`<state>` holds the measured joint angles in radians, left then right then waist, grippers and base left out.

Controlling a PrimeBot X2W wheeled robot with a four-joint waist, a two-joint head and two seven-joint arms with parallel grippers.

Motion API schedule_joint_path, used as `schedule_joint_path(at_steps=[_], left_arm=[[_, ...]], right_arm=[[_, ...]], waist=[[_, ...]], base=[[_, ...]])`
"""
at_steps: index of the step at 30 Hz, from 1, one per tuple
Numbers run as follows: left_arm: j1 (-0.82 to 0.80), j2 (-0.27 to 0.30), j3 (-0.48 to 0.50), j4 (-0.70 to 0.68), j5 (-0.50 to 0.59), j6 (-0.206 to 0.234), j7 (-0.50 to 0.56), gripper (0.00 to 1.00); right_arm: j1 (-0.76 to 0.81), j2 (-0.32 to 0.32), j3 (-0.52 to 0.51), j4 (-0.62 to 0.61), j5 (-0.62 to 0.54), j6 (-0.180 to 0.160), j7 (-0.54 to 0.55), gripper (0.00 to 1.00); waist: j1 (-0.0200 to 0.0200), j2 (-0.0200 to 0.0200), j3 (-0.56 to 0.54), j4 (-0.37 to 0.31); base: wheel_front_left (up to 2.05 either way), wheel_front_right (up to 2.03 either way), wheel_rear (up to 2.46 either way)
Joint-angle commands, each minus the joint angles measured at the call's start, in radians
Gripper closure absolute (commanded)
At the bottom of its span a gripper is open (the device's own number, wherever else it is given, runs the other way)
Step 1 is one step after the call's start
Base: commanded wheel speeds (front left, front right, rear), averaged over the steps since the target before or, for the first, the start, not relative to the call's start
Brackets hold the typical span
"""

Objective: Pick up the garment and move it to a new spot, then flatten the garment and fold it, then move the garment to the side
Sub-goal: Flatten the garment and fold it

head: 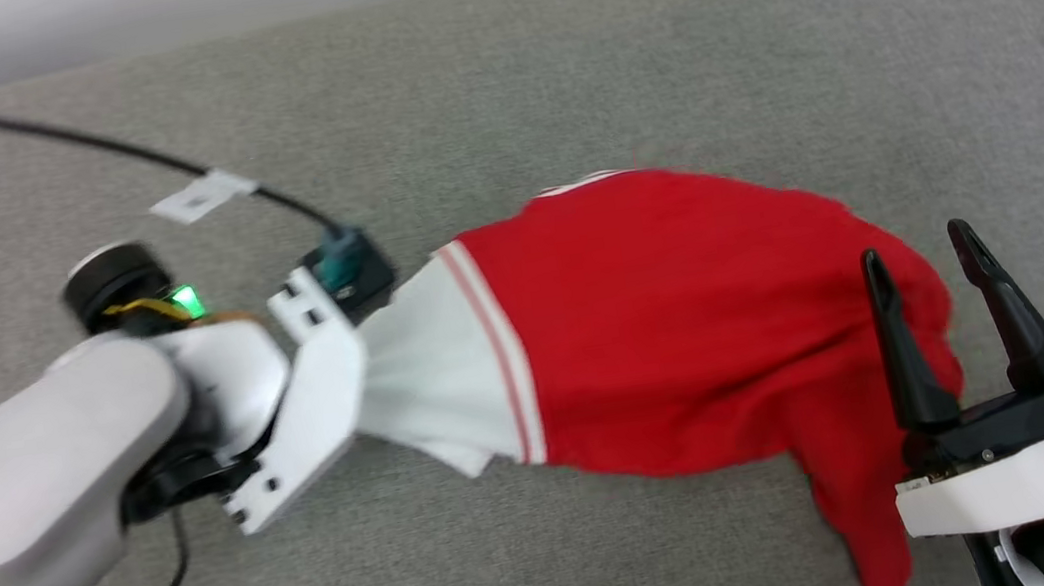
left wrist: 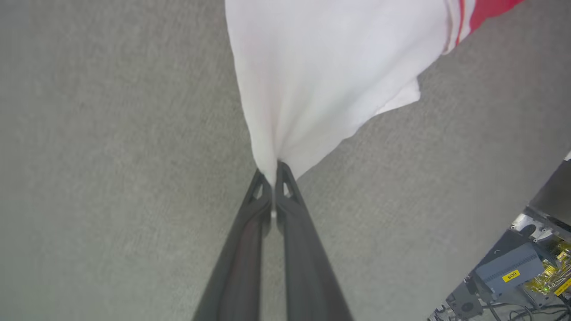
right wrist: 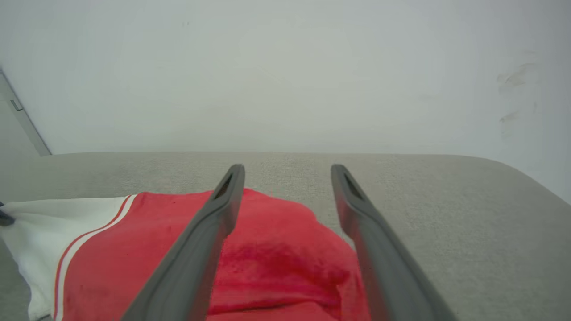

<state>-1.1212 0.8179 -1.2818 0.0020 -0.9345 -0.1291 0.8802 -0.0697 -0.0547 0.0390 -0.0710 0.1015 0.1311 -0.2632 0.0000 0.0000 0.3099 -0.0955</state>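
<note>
red garment [head: 666,314] lies bunched mid-way across the grey fabric-covered counter [head: 554,77], its white sleeve [left wrist: 321,80] at 9 o'clock, pinched in the fully closed left pincer [left wrist: 273,171]. right pincer [head: 914,241], spread wide and holding nothing, hovers at the red end near 4 o'clock. recommended: close it on one edge there, then draw both ends apart, low and taut.

Grey woven surface [head: 653,64], far edge rounded. Pale wall [right wrist: 285,67] behind, faint scuffs [right wrist: 513,78] at its right. Past surface edge, lower down: grey box [left wrist: 504,265], yellow label [left wrist: 511,276], wires [left wrist: 517,308]; blurred, possibly electronics.
</note>
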Motion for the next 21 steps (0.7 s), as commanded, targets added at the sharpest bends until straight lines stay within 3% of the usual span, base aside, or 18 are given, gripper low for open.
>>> schedule_joint_path(at_steps=[1, 11, 18, 19, 20, 21], left_arm=[[0.035, 0.029, 0.001, 0.012, -0.013, 0.000, -0.009, 1.00], [0.190, 0.186, 0.001, 0.148, -0.065, 0.050, -0.035, 1.00], [0.250, 0.206, 0.004, 0.192, -0.080, 0.083, -0.061, 1.00], [0.258, 0.192, 0.014, 0.193, -0.076, 0.090, -0.101, 0.76], [0.258, 0.187, 0.019, 0.189, -0.072, 0.092, -0.125, 0.00], [0.258, 0.183, 0.025, 0.188, -0.070, 0.097, -0.150, 0.00]], right_arm=[[0.013, -0.004, 0.000, -0.003, -0.002, -0.001, -0.002, 0.00], [0.031, -0.018, 0.013, 0.008, 0.005, -0.001, -0.002, 0.00], [0.046, -0.023, 0.013, 0.019, 0.007, -0.001, -0.002, 0.00], [0.049, -0.025, 0.009, 0.024, 0.007, -0.001, -0.002, 0.00], [0.046, -0.028, 0.006, 0.025, 0.008, -0.001, -0.002, 0.00], [0.041, -0.032, 0.000, 0.024, 0.007, -0.001, -0.002, 0.00]], waist=[[0.0000, 0.0000, -0.021, 0.027], [0.0000, 0.0000, -0.022, 0.033], [0.0000, 0.0000, -0.028, 0.029], [0.0000, 0.0000, -0.038, 0.032], [0.0000, 0.0000, -0.044, 0.034], [0.0000, 0.0000, -0.052, 0.037]], base=[[0.00, 0.00, 0.00], [0.00, 0.00, 0.00], [0.00, 0.00, 0.00], [0.00, 0.00, 0.00], [0.00, 0.00, 0.00], [0.00, 0.00, 0.00]])
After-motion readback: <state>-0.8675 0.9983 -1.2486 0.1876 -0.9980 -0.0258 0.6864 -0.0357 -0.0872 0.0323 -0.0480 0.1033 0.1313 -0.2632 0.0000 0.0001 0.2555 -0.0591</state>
